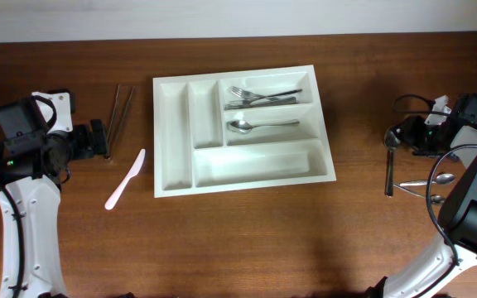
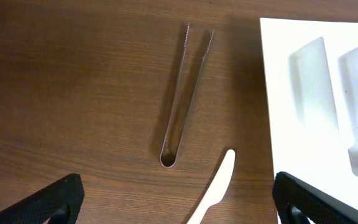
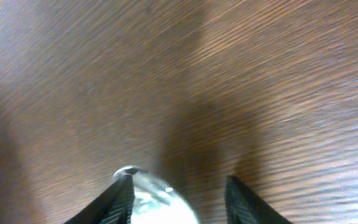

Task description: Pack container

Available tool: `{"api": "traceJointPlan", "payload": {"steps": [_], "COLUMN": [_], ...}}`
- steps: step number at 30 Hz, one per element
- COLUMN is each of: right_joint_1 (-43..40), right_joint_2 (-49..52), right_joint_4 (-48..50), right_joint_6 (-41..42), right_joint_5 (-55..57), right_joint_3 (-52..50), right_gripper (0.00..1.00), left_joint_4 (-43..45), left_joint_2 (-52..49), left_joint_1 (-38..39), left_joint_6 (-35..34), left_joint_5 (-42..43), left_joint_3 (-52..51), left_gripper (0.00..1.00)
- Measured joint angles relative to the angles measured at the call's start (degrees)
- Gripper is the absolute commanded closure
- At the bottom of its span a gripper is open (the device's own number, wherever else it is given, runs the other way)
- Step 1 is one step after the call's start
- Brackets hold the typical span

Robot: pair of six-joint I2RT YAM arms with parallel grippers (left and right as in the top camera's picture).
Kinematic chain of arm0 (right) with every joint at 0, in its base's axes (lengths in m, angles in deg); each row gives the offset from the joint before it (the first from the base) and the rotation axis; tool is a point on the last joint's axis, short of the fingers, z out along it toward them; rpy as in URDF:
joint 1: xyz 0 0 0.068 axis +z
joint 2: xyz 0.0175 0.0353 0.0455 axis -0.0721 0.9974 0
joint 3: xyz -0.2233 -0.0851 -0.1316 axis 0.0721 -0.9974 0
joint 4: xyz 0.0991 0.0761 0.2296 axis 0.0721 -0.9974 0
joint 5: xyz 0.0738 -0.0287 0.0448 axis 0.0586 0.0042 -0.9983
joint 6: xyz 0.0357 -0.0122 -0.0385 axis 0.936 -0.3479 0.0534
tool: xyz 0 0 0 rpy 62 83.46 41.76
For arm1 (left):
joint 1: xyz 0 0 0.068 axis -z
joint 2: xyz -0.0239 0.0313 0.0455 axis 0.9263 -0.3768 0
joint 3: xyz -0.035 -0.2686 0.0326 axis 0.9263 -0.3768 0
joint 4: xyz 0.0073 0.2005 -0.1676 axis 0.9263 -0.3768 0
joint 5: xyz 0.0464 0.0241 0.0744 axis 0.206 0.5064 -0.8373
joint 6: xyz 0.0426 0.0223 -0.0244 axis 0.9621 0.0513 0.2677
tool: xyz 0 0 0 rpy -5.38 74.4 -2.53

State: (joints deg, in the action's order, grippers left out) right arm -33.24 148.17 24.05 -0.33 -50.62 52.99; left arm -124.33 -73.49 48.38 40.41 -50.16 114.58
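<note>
Container (image 1: 255, 165) of white plastic sits at the middle of the wooden surface (image 1: 247, 248), slightly skewed to the back edge. It is rectangular with a raised rim and five compartments. Two narrow upright ones on its left stand bare. Of the three long horizontal ones on its right, the far one holds forks (image 1: 259, 96), the middle one a single spoon (image 1: 259, 125), and the near, widest one is bare.

The far rim lies near the back edge of the surface. Metal tongs (image 1: 121, 109) lie just beside the left rim, running front to back, and a pale plastic knife (image 1: 125, 179) lies slantwise nearer the front, close to the same rim but apart from it. Broad bare wood runs along the near rim and between the right rim and the right arm.

The left end effector (image 2: 176, 186) hovers by the closed end of the tongs, its fingers spread wide and holding nothing. The right end effector (image 3: 179, 182) is well to the container's right, beside a dark utensil (image 1: 389, 170) and loose spoons (image 1: 431, 180). A shiny metal piece (image 3: 157, 196) shows between its fingers, against one of them; whether it is clamped I cannot tell.
</note>
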Motion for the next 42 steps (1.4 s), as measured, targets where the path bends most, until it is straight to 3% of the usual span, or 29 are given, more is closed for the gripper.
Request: {"api": "traceJointPlan", "payload": {"steps": [6,11,16,24,42], "right_joint_1": [0.0,0.0,0.0,0.0,-0.6], "right_joint_2": [0.3,0.5,0.9,1.4,2.0], "right_joint_4": [-2.4,-4.4,-4.7,-4.7,-0.8], "right_joint_6": [-0.2,-0.6,-0.2,-0.2,0.0], "right_joint_5": [-4.7,-5.9,-6.6,-6.4,-8.9], "right_joint_3": [0.0,0.0,0.0,0.0,-0.1], "right_gripper": [0.54,0.71,0.76,0.96,0.96], "left_joint_4": [0.0,0.0,0.0,0.0,0.0], "left_joint_2": [0.0,0.0,0.0,0.0,0.0], "left_joint_1": [0.0,0.0,0.0,0.0,0.0], "left_joint_6": [0.0,0.0,0.0,0.0,0.0], "left_joint_5": [0.0,0.0,0.0,0.0,0.0], "left_joint_3": [0.0,0.0,0.0,0.0,0.0], "left_gripper": [0.01,0.01,0.01,0.01,0.01]}}
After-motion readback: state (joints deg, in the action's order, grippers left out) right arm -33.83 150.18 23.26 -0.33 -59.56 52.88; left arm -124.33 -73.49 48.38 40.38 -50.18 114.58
